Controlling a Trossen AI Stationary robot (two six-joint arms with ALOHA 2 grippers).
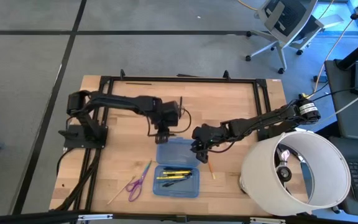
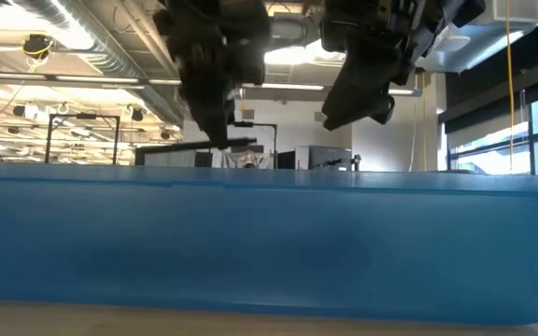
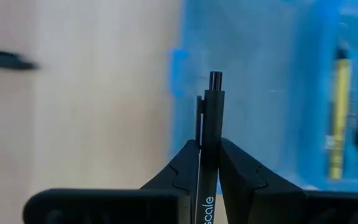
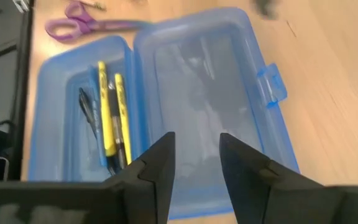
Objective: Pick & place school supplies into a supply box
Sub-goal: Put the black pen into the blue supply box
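Note:
The supply box [image 1: 176, 167] lies open on the table, its empty lid half [image 4: 204, 81] toward the far side. Its base half [image 4: 86, 112] holds yellow pencils [image 4: 107, 106] and dark pens. My left gripper [image 1: 161, 135] hangs above the lid's far left corner, shut on a black pen [image 3: 209, 143]. My right gripper [image 4: 196, 162] hovers open above the lid's right side [image 1: 199, 149], with nothing between its fingers. Purple-handled scissors [image 1: 137, 182] and a pale stick [image 1: 118, 194] lie left of the box. An orange pencil [image 1: 211, 169] lies to its right. My left gripper pinches the black pen's barrel [image 3: 207, 180] between its two fingers [image 3: 185, 171], which slant down from above. The pen's clip end [image 3: 212, 87] sticks out past the fingertips. The pen is lifted clear of the table, over the lid's edge.
A large white drum [image 1: 294, 171] stands at the table's right near corner. A dark stick [image 3: 5, 59] lies on the bare wood beyond the box. In the low view the box's blue wall [image 2: 269, 243] fills the foreground.

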